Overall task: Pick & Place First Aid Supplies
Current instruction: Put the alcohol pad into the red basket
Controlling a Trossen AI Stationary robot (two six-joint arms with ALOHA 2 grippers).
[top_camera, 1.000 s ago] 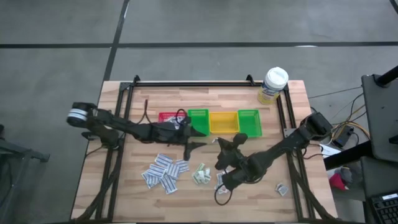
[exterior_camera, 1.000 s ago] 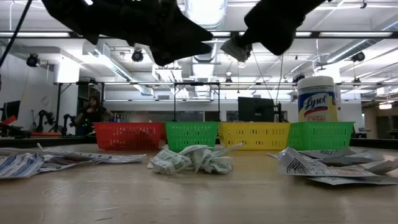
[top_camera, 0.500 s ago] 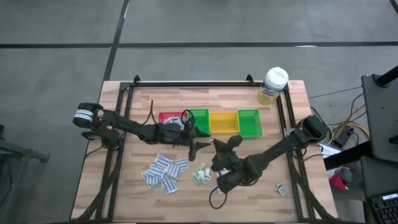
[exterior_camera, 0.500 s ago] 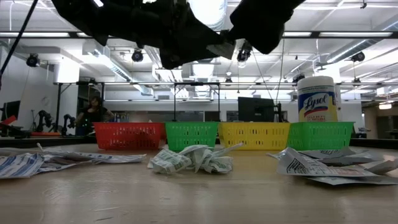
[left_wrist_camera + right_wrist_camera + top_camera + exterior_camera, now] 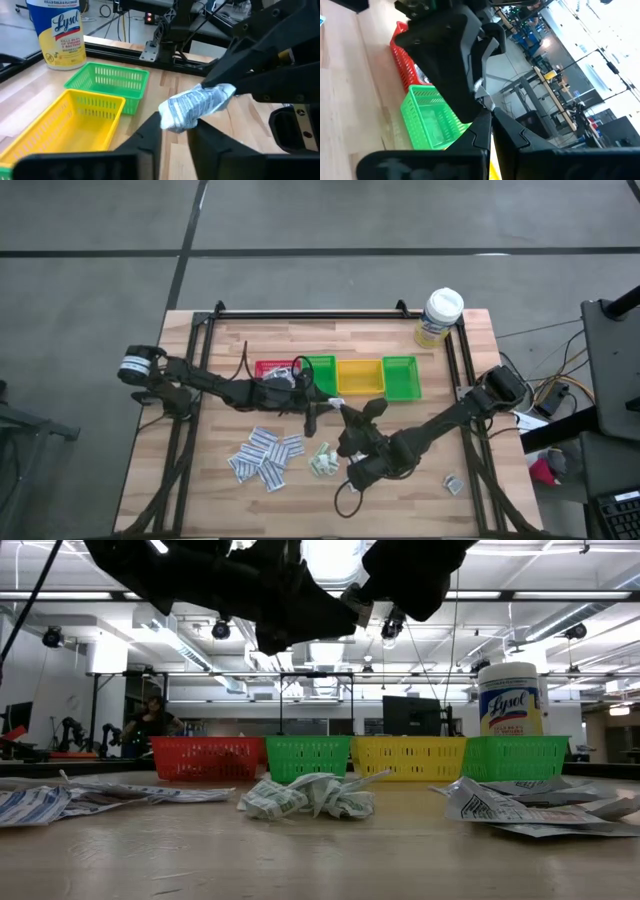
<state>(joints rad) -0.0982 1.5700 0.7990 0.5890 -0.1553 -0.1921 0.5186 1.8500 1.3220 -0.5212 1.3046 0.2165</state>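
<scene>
One crumpled white packet with blue print [image 5: 197,102] hangs in the air just in front of the row of bins, held by my right gripper alone. My left gripper [image 5: 175,132] reaches in from the table's left and is closing on one end of it. My right gripper [image 5: 342,406] comes from the right and is shut on the other end. More first aid supplies lie flat on the wood: a pile of packets [image 5: 265,457], a crumpled bunch [image 5: 322,462] and a single one [image 5: 452,483]. My left gripper has the packet's end nearest to it [image 5: 176,122] between its two parted fingers, coming about level from the table's left. The packet is lifted clear of the table. My right gripper pinches the packet's opposite end [image 5: 223,92] between its shut fingers [image 5: 240,80], reaching in from the table's right. The packet spans the short gap between the two grippers, crumpled and roughly level.
A red bin [image 5: 270,367], a green bin [image 5: 318,370], a yellow bin [image 5: 360,376] and a second green bin [image 5: 400,377] stand in a row behind the grippers. A white-capped bottle with a yellow label [image 5: 440,315] stands at the far right corner.
My right gripper has carried the packet a little toward the table's left, up to my left gripper. My left gripper's fingers, further apart a second ago, are closing on the packet's free end.
</scene>
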